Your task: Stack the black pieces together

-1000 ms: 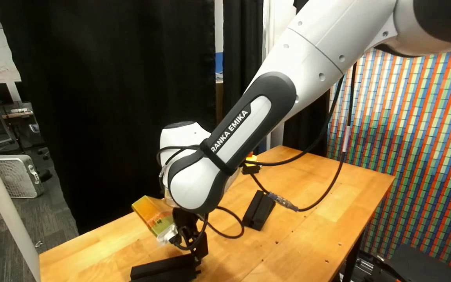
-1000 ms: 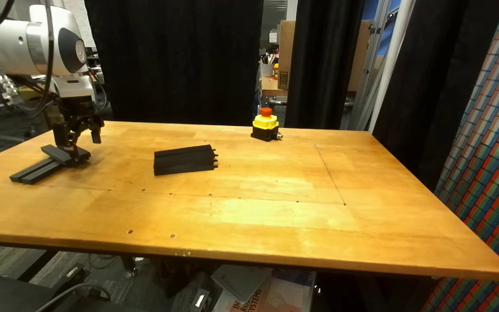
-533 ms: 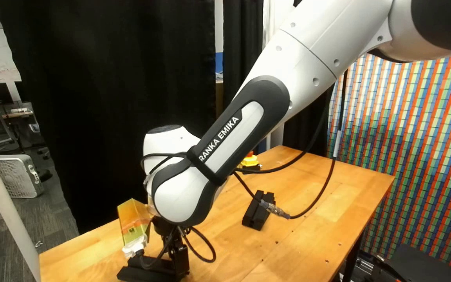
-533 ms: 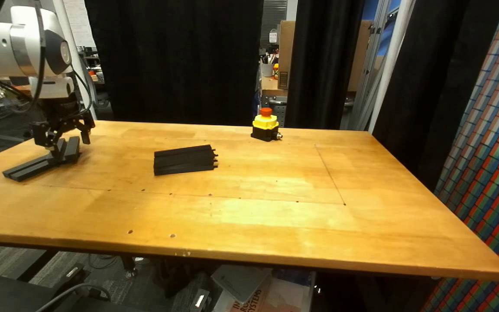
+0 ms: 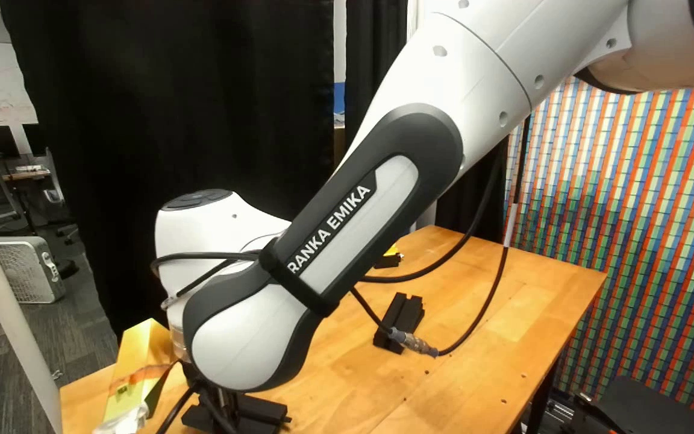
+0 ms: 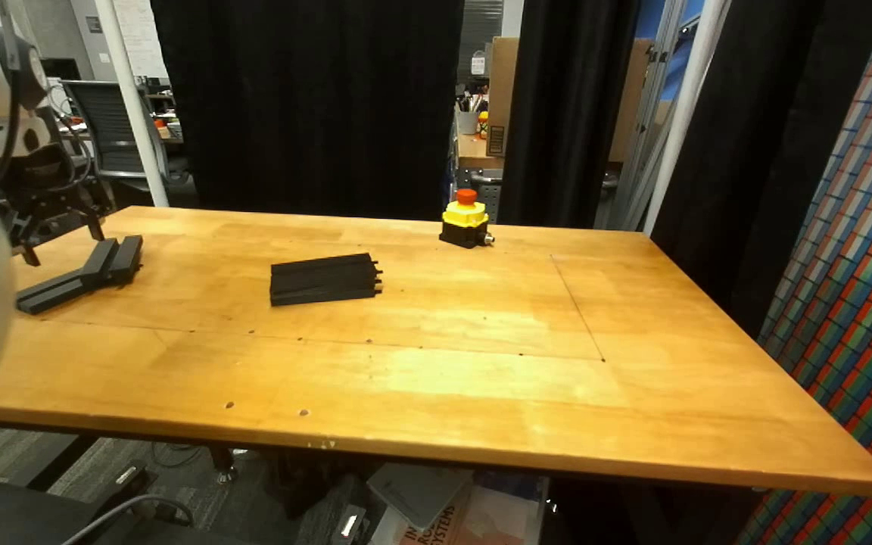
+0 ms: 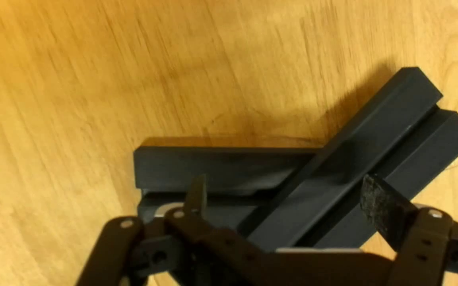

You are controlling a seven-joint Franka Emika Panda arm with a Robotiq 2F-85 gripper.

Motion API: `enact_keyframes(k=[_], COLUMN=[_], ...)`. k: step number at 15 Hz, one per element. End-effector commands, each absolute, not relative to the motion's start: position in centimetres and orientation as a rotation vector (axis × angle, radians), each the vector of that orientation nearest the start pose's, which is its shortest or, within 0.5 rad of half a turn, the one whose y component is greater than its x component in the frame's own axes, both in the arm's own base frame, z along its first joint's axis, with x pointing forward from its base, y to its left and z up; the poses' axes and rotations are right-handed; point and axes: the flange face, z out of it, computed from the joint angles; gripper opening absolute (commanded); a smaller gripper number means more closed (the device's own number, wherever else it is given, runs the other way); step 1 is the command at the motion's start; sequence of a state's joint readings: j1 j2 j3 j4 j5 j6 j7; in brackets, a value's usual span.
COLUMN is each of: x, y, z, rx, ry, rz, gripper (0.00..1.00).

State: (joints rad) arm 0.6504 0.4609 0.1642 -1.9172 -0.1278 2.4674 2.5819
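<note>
Wrist view: matte, straight-edged black pieces (image 7: 312,186) overlap obliquely on grained wood (image 7: 213,79).

In an exterior view I have my arm (image 5: 383,193) aslant over the table (image 5: 540,307), black pieces (image 5: 262,415) below the wrist (image 5: 244,343), more pieces (image 5: 406,316) partly behind the cable (image 5: 510,224)!

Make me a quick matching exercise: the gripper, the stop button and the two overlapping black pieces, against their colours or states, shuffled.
Things:
1. Gripper
2. Stop button
3. Diagonal black piece, wrist view
4. Horizontal black piece, wrist view

States:
A. Partly covered by another piece
B. Partly red, partly yellow
C. Open
D. Lies partly over another piece

Pairs: 1-C, 2-B, 3-D, 4-A
</note>
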Motion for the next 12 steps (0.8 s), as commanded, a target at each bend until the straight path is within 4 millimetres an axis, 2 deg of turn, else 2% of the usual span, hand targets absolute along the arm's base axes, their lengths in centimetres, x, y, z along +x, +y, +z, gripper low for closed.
enact_keyframes(k=[1, 4, 6, 7, 8, 12], x=[43.6, 44.5, 46.5, 46.7, 48.3, 51.0], y=[47.6, 47.6, 45.6, 45.3, 43.8, 40.7], z=[28.7, 29.7, 30.7, 30.4, 30.8, 30.0], rx=[-1.916, -1.807, -1.752, -1.711, -1.679, -1.566], ry=[2.314, 2.356, 2.364, 2.384, 2.387, 2.435], rz=[-0.053, -0.084, -0.087, -0.103, -0.106, -0.117], gripper=[1.00, 1.00, 1.00, 1.00, 1.00, 1.00])
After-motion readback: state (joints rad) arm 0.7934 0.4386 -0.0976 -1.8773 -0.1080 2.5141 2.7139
